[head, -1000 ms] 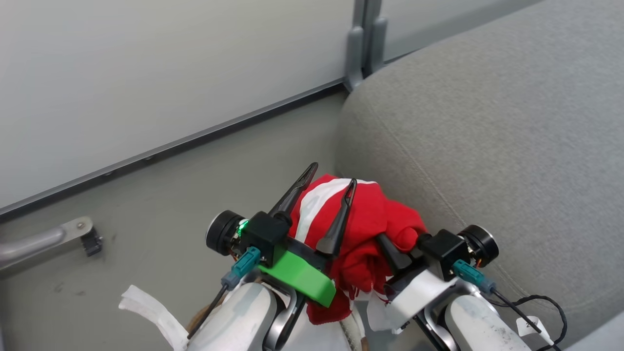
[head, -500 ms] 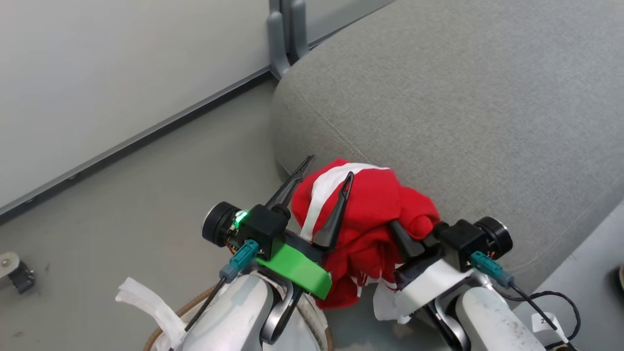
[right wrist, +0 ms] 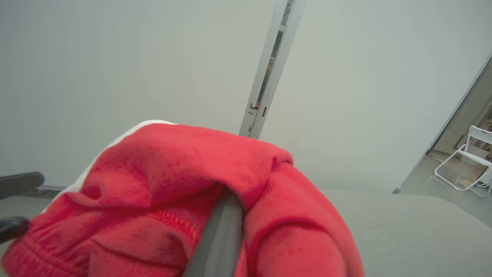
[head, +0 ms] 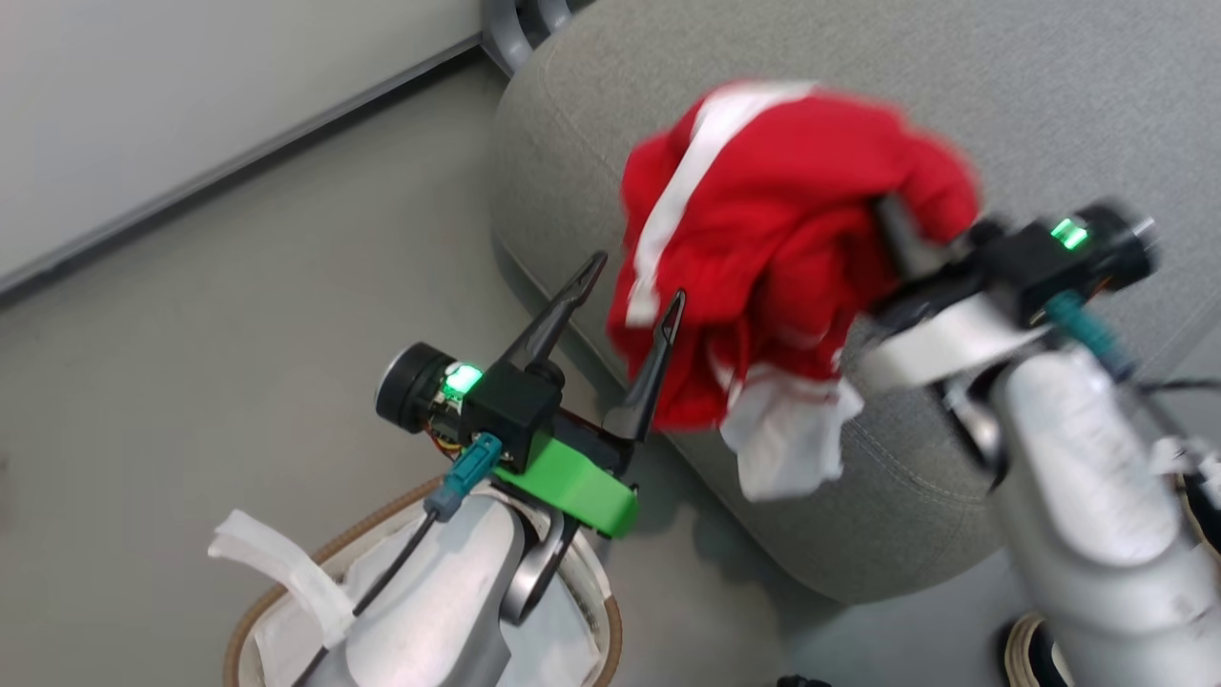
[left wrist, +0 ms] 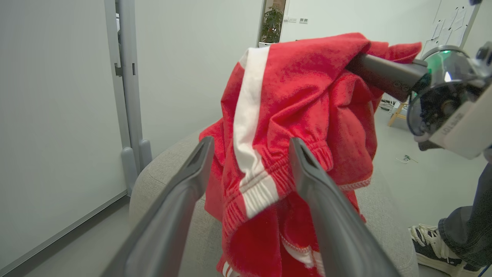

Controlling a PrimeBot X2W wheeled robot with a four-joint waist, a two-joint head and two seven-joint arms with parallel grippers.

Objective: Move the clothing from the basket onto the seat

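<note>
The right hand point(head: 889, 218), raised over the seat point(head: 1049, 86), clamps the clothing point(head: 782, 210). The left hand point(head: 637, 279), fingers apart, points forward beside the seat.

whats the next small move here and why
Probably carry the right gripper a little further in over the seat before lowering. It holds the clothing above the seat's corner, with a loose end hanging down at the edge. The left gripper is open.
</note>
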